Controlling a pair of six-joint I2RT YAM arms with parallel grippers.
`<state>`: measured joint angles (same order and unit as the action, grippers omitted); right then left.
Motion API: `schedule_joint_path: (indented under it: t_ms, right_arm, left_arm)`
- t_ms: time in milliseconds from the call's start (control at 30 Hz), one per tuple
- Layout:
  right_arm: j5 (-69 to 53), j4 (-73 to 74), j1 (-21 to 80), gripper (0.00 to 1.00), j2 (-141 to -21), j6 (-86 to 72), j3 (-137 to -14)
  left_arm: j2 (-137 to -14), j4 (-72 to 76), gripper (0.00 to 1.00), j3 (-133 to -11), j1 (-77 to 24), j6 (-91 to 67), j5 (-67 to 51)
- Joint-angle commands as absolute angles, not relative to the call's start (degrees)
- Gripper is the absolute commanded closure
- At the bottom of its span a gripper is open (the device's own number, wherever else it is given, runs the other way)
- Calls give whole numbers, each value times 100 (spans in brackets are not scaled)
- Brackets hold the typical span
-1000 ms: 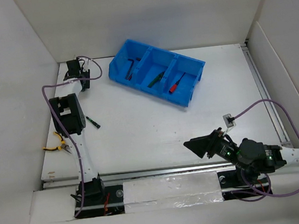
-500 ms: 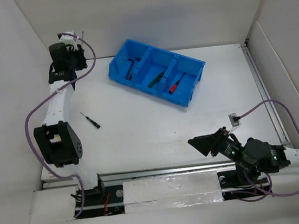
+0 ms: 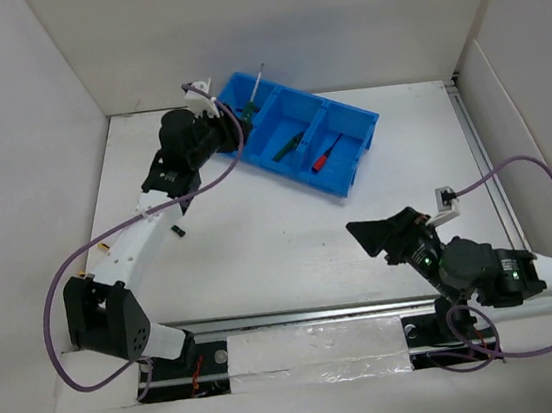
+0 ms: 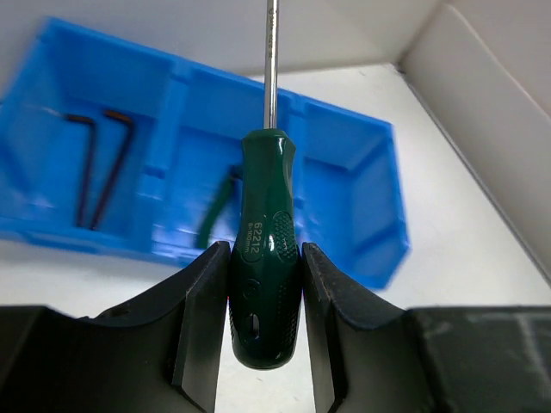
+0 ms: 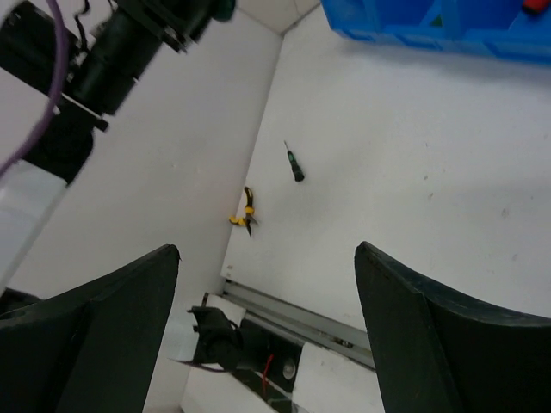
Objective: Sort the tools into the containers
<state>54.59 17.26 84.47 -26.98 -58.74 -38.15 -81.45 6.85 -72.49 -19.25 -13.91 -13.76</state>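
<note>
My left gripper (image 3: 232,121) is shut on a green-handled screwdriver (image 4: 264,258) and holds it above the left end of the blue bin (image 3: 351,117), shaft (image 3: 256,81) pointing up and away. In the left wrist view the bin (image 4: 353,185) holds two dark hex keys (image 4: 86,163) in its left compartment and a green tool (image 4: 219,206) in the middle one. A red-handled screwdriver (image 3: 323,157) lies in the right compartment. My right gripper (image 3: 372,235) is open and empty over the near right table.
A small dark screwdriver (image 5: 294,163) and yellow-handled pliers (image 5: 247,212) lie on the table near the left wall; the left arm (image 3: 134,239) stretches over that area. White walls enclose the table on the left, back and right.
My left arm has swung right from the far left corner to the bin's left end. My right gripper has shifted slightly to the right and farther from the near edge.
</note>
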Motion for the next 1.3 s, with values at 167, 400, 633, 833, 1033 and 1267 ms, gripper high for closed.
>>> schedule_joint_path:
  t_ms: [167, 400, 633, 833, 1033, 1267]
  right_arm:
    - [6514, 1522, 8008, 10, -3287, -5055, -5335]
    - [3494, 1212, 5453, 9, -5165, -4210, -6511]
    - [1267, -508, 3658, 9, -5827, -4298, -5731]
    - [932, -394, 2762, 9, -5881, -4175, -5732]
    - [624, -703, 2119, 9, -5450, -4157, -5195]
    - [395, -738, 1661, 9, -4966, -4052, -4843]
  left_arm:
    - [-7357, 2811, 100, -6005, -1907, -2232, -2451]
    - [-7777, 3497, 100, -5950, -1994, -2330, -3260]
    - [-8603, 3541, 100, -6424, -2531, -2153, -3330]
    - [-9271, 3780, 100, -6688, -2803, -2145, -3095]
    - [-10440, 3446, 100, -7637, -3058, -2083, -3024]
    - [-11319, 3446, 100, -8339, -3199, -2241, -2716]
